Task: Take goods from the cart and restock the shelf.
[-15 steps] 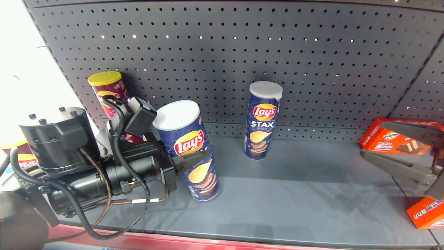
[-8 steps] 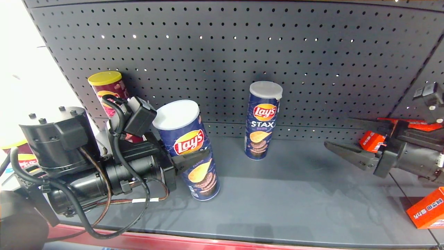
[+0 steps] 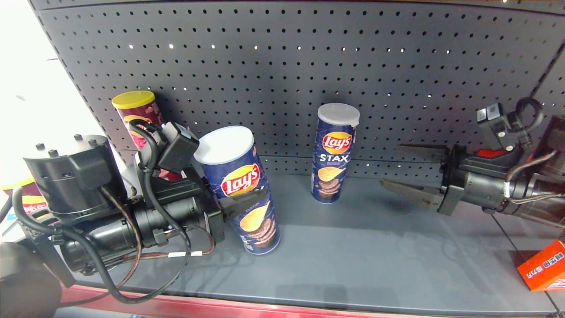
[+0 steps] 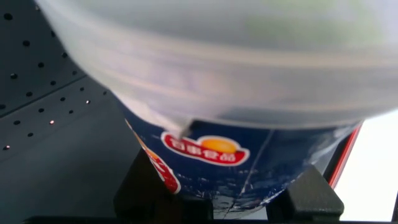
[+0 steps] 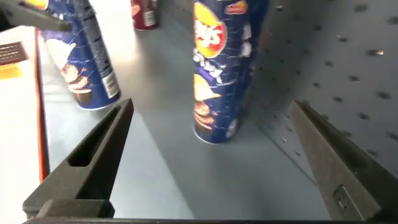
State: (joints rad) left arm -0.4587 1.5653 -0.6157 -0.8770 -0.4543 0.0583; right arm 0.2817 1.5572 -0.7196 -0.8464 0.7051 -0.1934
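Note:
A blue chips can (image 3: 238, 190) with a white lid stands slightly tilted on the grey shelf (image 3: 375, 256), front left. My left gripper (image 3: 247, 194) is shut on its middle; in the left wrist view the can (image 4: 249, 162) bulges between the black fingers (image 4: 149, 193). A second blue can (image 3: 333, 154) stands upright near the back panel. My right gripper (image 3: 392, 165) hovers open just right of it, its fingers spread and pointing at that can (image 5: 217, 68), with nothing between them.
A maroon can with a yellow lid (image 3: 134, 110) stands at the back left, behind my left wrist. An orange box (image 3: 543, 265) lies at the front right corner. The perforated back panel (image 3: 309, 53) closes the rear. Bare shelf lies between the two blue cans and along the front.
My right arm has swung in from the far right edge to just beside the standing blue can, fingers still spread. The left gripper and its can have barely moved.

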